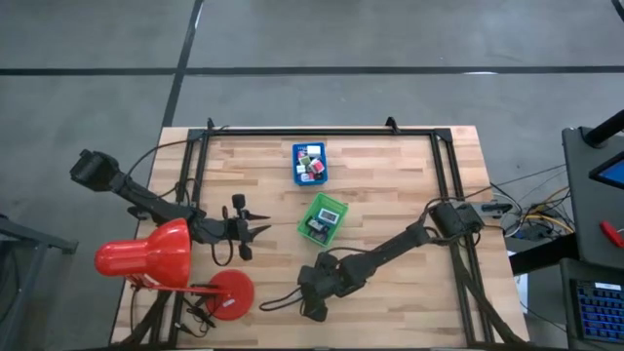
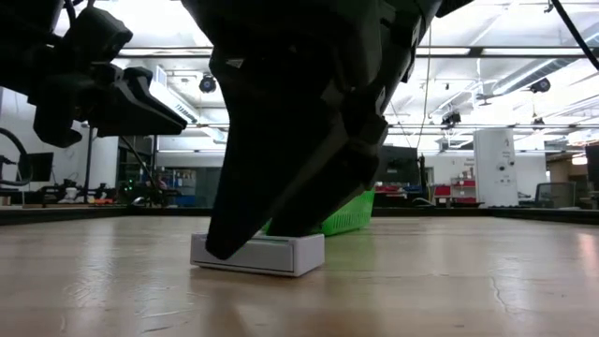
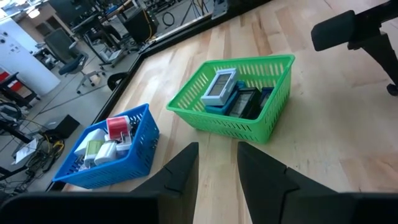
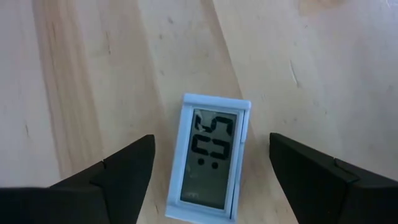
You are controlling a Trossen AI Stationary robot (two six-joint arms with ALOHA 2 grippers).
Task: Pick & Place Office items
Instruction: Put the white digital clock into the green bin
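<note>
A small white digital clock [image 4: 211,158] lies flat on the wooden table [image 1: 409,292], display up, near the table's front edge and a little left of its middle. In the low view the same clock [image 2: 258,253] shows as a low white slab resting on the boards. The right gripper [image 4: 211,171] is directly over it, its two dark fingers [image 4: 118,171] spread wide on either side of the clock and not touching it in the wrist view; from above, the right gripper [image 1: 314,292] sits at the end of an arm stretched diagonally from the table's right side.

Behind the clock, toward the middle of the table, stands a green basket [image 1: 322,218] holding another white clock and some dark flat pieces. Farther back, near the rear edge, a blue basket [image 1: 310,164] holds small white, red and green items.

The left gripper [image 3: 216,171] hovers above the table's left part, pointing toward the baskets, its fingers a narrow gap apart with nothing between them. A red desk lamp [image 1: 161,261] stands at the front left corner.
</note>
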